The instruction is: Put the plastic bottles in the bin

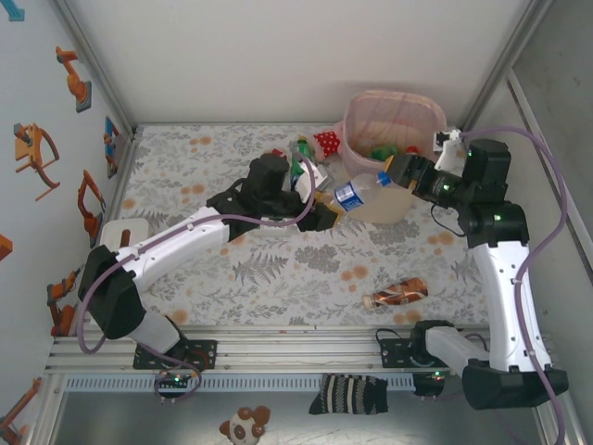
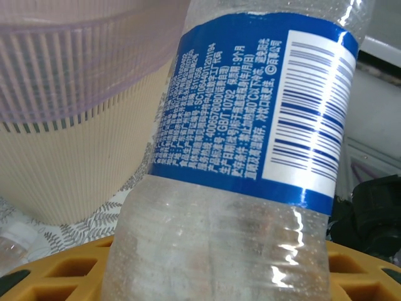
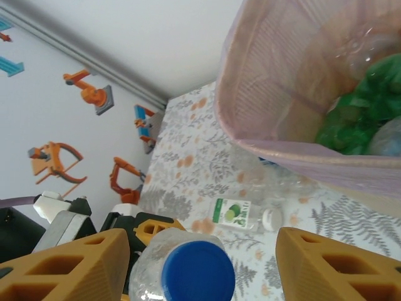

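Left jaws apparently tight round bottle (image 1: 359, 193), right jaws apart; arms inward beside bin (image 1: 389, 95)

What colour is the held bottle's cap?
Blue. The bottle cap shows best in right wrist view.
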Robot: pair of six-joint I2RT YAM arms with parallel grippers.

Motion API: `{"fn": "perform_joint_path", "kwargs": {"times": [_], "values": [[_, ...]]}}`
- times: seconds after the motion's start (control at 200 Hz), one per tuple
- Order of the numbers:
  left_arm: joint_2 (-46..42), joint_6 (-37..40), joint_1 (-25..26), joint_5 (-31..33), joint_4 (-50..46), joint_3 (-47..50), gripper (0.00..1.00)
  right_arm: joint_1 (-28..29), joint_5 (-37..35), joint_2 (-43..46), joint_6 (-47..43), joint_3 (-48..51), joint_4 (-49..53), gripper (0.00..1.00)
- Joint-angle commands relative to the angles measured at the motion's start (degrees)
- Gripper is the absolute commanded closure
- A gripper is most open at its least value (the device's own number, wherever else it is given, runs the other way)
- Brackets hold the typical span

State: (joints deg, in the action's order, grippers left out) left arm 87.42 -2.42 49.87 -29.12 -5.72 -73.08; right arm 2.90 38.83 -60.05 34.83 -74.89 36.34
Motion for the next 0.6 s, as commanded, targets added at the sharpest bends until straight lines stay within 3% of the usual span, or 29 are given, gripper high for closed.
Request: {"fn": "perform_joint_path", "kwargs": {"times": [0.0,0.305,0.596], "values": [[-0.1,-1.9,0.1,-2.4,3.1,-2.0,0.56,-0.3,4.0,-0.5,2.7,1.4,-4.4,0.42],[1.0,-4.3,0.1,-3.8,6.1,-2.0,0.56,-0.3,5.8,-1.1,6.5,3.4,-9.2,0.57],[2.1,-6.4,0.1,-3.8,7.8,-2.8,0.56,-0.3,7.2,-1.8,7.9,3.1,-10.6,0.58]]}}
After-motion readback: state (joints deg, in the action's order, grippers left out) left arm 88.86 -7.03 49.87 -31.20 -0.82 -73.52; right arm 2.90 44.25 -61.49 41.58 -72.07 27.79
